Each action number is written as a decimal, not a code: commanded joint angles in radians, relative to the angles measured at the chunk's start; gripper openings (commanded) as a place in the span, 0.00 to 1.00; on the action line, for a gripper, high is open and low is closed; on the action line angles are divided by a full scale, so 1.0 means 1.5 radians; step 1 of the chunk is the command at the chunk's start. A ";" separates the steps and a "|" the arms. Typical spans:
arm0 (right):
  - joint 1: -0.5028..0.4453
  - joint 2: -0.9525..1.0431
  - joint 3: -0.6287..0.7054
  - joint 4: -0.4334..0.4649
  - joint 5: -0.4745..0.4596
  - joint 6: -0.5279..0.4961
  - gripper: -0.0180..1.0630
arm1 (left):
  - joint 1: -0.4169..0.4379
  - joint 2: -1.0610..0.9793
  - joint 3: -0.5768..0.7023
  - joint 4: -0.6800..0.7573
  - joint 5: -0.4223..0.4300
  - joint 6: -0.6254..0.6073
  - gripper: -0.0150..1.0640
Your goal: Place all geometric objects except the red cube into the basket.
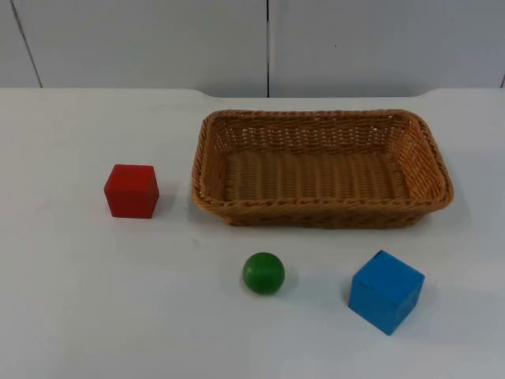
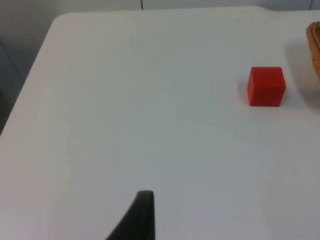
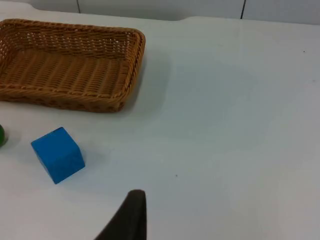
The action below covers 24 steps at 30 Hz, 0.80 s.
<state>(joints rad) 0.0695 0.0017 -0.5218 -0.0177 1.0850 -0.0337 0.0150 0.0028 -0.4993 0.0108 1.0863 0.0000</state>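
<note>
You have the wicker basket (image 1: 322,167) sitting empty on the white bench (image 1: 71,300), with the red cube (image 1: 131,190) just to its left, the green ball (image 1: 263,273) in front of it and the blue cube (image 1: 386,290) in front of its right end, none of them touching it. Your left claw (image 2: 142,215) hangs above bare bench well to the left of the red cube, and your right claw (image 3: 131,215) hangs above bare bench to the right of the basket, near the blue cube. You see one black fingertip of each, so I cannot tell how far either is open, and neither holds anything you can see.

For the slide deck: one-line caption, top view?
Empty wicker basket, red cube beside it, green ball and blue cube in front.
</note>
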 commanded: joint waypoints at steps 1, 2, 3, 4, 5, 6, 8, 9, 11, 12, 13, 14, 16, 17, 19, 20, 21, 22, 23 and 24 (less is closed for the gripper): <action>-0.001 -0.001 0.004 -0.001 -0.006 -0.001 0.97 | -0.003 -0.002 0.003 0.002 -0.008 0.000 0.98; -0.001 -0.001 0.004 -0.001 -0.006 -0.001 0.97 | -0.003 -0.002 0.003 0.007 -0.008 0.000 0.98; -0.001 -0.001 0.004 -0.001 -0.006 -0.001 0.97 | -0.003 -0.002 0.003 0.010 -0.008 0.000 0.98; -0.001 -0.001 0.004 -0.001 -0.006 -0.001 0.97 | -0.003 -0.002 0.003 0.010 -0.008 0.000 0.98; -0.001 -0.001 0.004 -0.002 -0.006 -0.001 0.97 | -0.003 -0.002 0.003 0.011 -0.008 0.000 0.98; -0.001 -0.001 0.004 -0.003 -0.006 0.001 0.97 | -0.003 -0.002 0.003 0.012 -0.008 0.000 0.98; -0.001 -0.001 0.001 -0.004 -0.010 0.001 0.97 | -0.003 -0.002 0.003 0.022 -0.008 -0.009 0.98; -0.001 -0.001 0.001 -0.004 -0.010 0.001 0.97 | -0.003 -0.002 0.003 0.022 -0.008 -0.009 0.98; -0.001 0.032 -0.009 -0.009 -0.031 0.001 0.97 | -0.003 0.024 -0.005 0.051 -0.024 -0.020 0.98; -0.001 0.060 -0.015 -0.014 -0.057 0.001 0.97 | -0.003 0.051 -0.016 0.068 -0.044 -0.028 0.98; -0.001 0.097 -0.028 -0.026 -0.094 0.014 0.97 | -0.003 0.083 -0.029 0.084 -0.079 -0.043 0.98; -0.001 0.097 -0.028 -0.026 -0.094 0.014 0.97 | -0.003 0.083 -0.029 0.084 -0.079 -0.043 0.98; -0.001 0.177 -0.059 -0.051 -0.145 0.035 0.97 | -0.003 0.149 -0.059 0.104 -0.146 -0.077 0.98; -0.001 0.224 -0.077 -0.057 -0.166 0.041 0.97 | -0.003 0.187 -0.077 0.108 -0.176 -0.090 0.98; -0.001 0.260 -0.098 -0.057 -0.188 0.044 0.97 | -0.003 0.220 -0.095 0.109 -0.203 -0.092 0.98; -0.001 0.301 -0.120 -0.057 -0.206 0.044 0.97 | -0.003 0.259 -0.109 0.109 -0.225 -0.092 0.98; -0.001 0.355 -0.150 -0.057 -0.239 0.046 0.97 | -0.003 0.315 -0.136 0.109 -0.247 -0.092 0.98; -0.001 0.381 -0.171 -0.057 -0.260 0.048 0.97 | -0.003 0.344 -0.153 0.109 -0.262 -0.092 0.98; -0.001 0.381 -0.171 -0.057 -0.260 0.048 0.97 | -0.003 0.344 -0.153 0.109 -0.262 -0.092 0.98; -0.001 0.410 -0.191 -0.057 -0.279 0.052 0.97 | -0.003 0.377 -0.166 0.109 -0.279 -0.092 0.98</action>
<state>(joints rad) 0.0695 0.6021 -0.7950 -0.0963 0.7033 0.0431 0.0150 0.5422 -0.7374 0.1677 0.7043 -0.1248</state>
